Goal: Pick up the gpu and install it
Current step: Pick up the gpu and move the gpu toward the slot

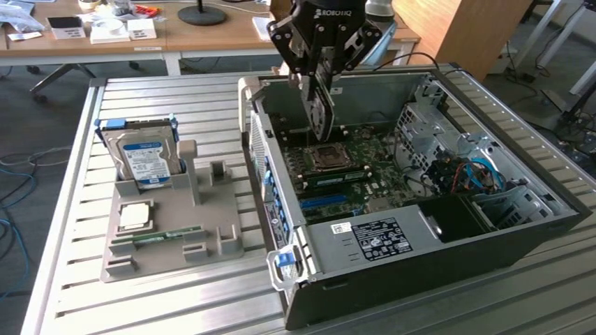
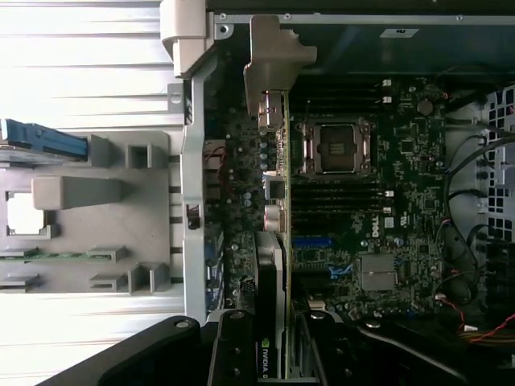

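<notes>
gpu (image 1: 319, 112) is hanging edge-down above the open pc case (image 1: 521, 230), clamped in the pincer (image 1: 319, 82), which has it by the upper edge. It's over the motherboard (image 1: 359, 178), just beside the cpu socket (image 1: 328, 157), on the socket's side toward the exterior view's left.

From the wrist view you look straight along the gpu (image 2: 272, 273): thin green board edge, dark cooler on one face, and the pale metal bracket (image 2: 273, 56) at the end by the case wall. The pincer (image 2: 278, 322) has its black fingers (image 2: 233, 354) on either side of the card, closed on it.

The bottom edge isn't touching the board. It's still well above it.

Out on the slatted worktop (image 1: 167, 98) there's a grey holder (image 1: 167, 244). The blue-labelled hard drive (image 1: 144, 160) stands upright in it, and a green memory stick (image 1: 163, 235) stands on its long edge in its slots.
</notes>
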Tool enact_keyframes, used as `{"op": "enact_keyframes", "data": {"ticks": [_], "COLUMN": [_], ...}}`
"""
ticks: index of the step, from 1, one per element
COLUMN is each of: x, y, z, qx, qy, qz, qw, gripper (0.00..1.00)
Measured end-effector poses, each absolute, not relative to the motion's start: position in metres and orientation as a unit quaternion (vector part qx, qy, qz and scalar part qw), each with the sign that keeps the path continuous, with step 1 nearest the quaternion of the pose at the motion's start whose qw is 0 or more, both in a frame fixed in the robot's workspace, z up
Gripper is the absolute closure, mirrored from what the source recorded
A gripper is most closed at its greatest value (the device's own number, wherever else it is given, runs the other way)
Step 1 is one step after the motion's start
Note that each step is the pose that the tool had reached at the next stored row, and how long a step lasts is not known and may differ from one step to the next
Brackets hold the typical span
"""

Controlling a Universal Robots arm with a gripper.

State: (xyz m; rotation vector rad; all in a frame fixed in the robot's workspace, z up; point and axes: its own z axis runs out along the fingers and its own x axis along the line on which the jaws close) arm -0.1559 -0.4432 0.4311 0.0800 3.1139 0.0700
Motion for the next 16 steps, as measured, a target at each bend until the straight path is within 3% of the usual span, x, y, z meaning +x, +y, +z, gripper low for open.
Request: {"op": "enact_keyframes", "data": {"ticks": [16], "x": [-0.128], "y": [-0.443], "z": [0.431], "qx": [0.026], "qy": [0.999], "qz": [0.023], "qw": [0.013], "gripper": [0.73]}}
